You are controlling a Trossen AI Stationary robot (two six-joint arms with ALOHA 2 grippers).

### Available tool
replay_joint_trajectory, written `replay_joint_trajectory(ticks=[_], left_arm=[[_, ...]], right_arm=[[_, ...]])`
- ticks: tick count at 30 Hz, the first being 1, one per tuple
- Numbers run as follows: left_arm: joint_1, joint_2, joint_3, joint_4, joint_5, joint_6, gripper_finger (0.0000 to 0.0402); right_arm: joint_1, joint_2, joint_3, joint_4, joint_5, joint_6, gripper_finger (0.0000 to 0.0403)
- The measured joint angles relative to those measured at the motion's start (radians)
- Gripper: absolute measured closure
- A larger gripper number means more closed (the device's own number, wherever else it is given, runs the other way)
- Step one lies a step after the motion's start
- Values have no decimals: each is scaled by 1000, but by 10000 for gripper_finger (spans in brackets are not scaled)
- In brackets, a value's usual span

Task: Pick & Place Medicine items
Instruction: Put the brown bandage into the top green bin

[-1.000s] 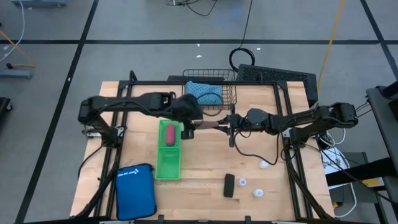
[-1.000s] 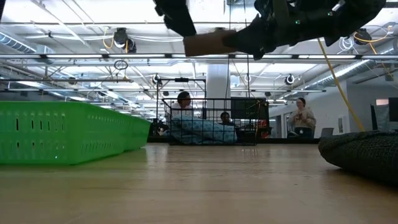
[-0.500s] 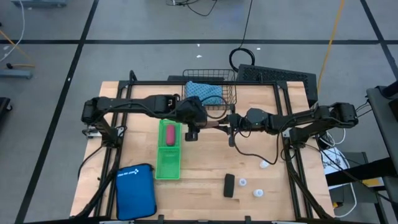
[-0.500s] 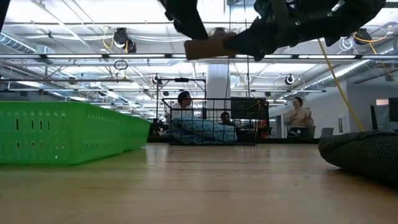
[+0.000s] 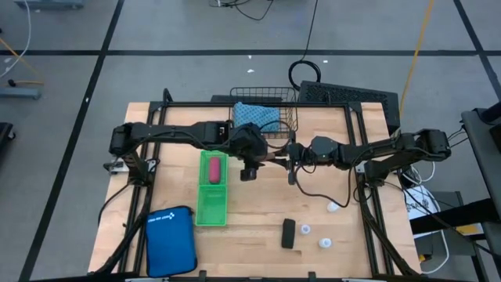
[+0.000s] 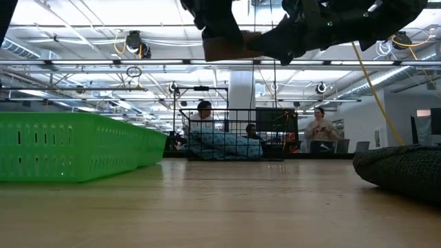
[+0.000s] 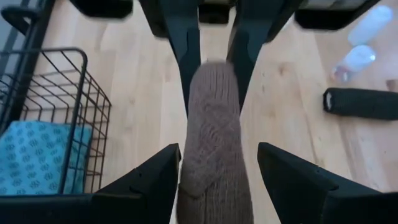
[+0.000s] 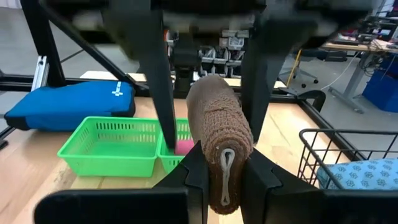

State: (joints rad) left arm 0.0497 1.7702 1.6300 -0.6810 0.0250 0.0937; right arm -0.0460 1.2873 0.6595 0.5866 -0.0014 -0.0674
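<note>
My right gripper (image 8: 221, 171) is clamped on one end of the brown piece (image 8: 219, 134), held in the air just beside the green basket (image 5: 212, 196). My left gripper (image 7: 217, 168) straddles its other end with fingers apart; contact cannot be judged. From above, both grippers largely hide the piece. The pink piece (image 5: 214, 168) lies in the basket. The wooden tabletop (image 6: 220, 207) is seen level; people sit in the room behind.

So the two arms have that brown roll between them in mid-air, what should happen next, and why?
Probably the left gripper should close on the brown roll. Its fingers stand open on either side of it, while the right gripper is shut on the roll's other end, above the table.
</note>
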Motion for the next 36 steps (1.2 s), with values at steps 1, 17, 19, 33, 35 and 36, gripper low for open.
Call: replay_joint_trajectory(ticks=[1,17,19,33,35,36], left_arm=[[3,3,-1,-3,0,0,174],[27,8,-1,-8,72,-11,344],[32,-8,-7,-12,73,-38,344],[-43,-500,-638,412,-273,-548,344],[-78,-545,-726,484,-352,-683,344],[-95,-562,-762,511,-386,-756,344]], right_arm=[[0,0,0,-1,0,0,366],[2,0,-1,-8,1,1,331],[2,-17,-1,-15,3,0,321],[-1,-312,-1,-323,30,-35,297],[0,-326,-1,-330,30,-35,301],[0,-330,-1,-329,30,-36,302]])
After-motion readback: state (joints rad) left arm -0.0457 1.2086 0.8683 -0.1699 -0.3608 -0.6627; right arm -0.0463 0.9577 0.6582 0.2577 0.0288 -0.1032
